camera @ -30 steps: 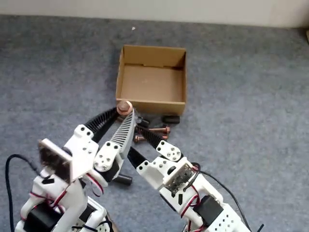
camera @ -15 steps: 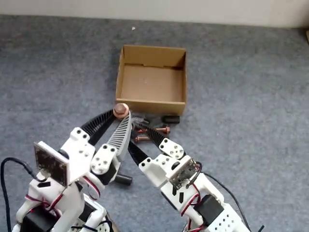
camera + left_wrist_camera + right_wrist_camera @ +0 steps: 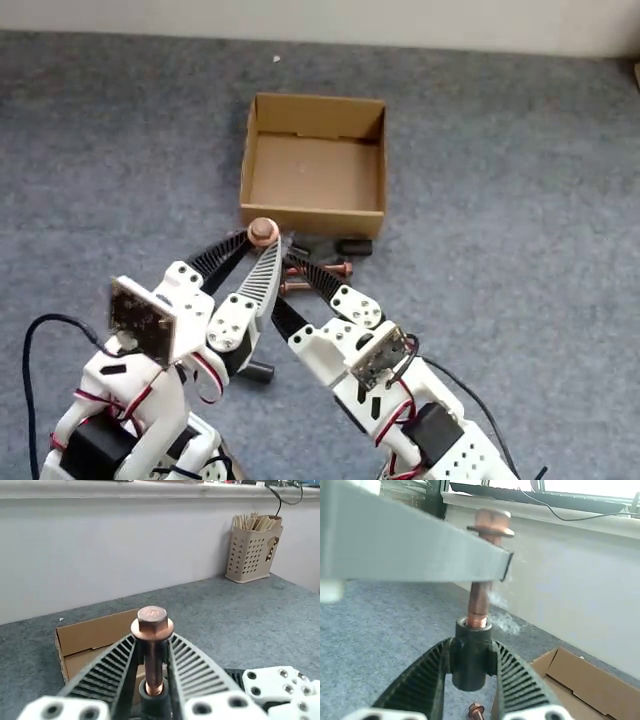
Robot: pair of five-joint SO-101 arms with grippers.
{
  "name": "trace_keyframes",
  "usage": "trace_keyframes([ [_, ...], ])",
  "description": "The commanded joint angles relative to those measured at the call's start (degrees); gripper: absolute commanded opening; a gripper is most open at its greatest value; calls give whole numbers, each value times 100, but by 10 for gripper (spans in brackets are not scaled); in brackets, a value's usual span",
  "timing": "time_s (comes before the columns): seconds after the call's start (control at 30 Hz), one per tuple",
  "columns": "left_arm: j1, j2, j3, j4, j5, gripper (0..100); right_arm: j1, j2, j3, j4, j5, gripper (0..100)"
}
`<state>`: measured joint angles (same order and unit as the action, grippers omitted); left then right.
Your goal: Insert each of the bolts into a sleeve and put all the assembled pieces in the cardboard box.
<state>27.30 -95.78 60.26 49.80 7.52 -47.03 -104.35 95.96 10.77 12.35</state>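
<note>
My left gripper is shut on a copper bolt, held upright just in front of the cardboard box. Under it my right gripper is shut on a black sleeve. In the left wrist view the bolt stands head up with its lower end inside the sleeve. In the right wrist view the bolt enters the sleeve's top, beside the left gripper's grey finger. The open box holds nothing.
Two loose bolts lie on the grey carpet by the box front. One black sleeve lies next to the box, another between the arms. A beige holder stands by the wall.
The left arm's body has swung to the right. The bolt head drifted slightly left, then back right and a little nearer. The right arm has barely moved.
</note>
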Motion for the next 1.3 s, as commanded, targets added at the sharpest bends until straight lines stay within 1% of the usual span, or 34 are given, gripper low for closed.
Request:
trace_keyframes([
  [0.0,-48,31,4,-79,-281,106,31,-75,593,-154,-62,5],
  [0.07,-57,31,-22,158,-281,181,31,-75,593,-154,-62,5],
  [0.1,-66,22,-22,220,-290,198,31,-75,593,-154,-62,5],
  [0.4,-110,75,-673,844,-352,204,31,-75,593,-154,-62,5],
  [0.47,-242,75,-725,870,-527,204,31,-75,593,-154,-62,5],
  [0.6,-514,84,-699,879,-791,203,40,-75,593,-154,-62,5],
  [0.77,-505,84,-593,1187,-1002,203,40,-75,593,-154,-62,5],
  [0.93,-576,22,-400,1231,-1152,200,40,-75,593,-145,-62,5],
  [1.07,-1068,13,-752,1459,-1116,198,189,-75,593,-127,-62,5],
  [1.17,-1578,13,-945,1618,-1116,136,593,-57,549,-110,-167,5],
  [1.27,-2062,13,-637,1767,-1125,43,1112,-48,532,75,-809,5],
])
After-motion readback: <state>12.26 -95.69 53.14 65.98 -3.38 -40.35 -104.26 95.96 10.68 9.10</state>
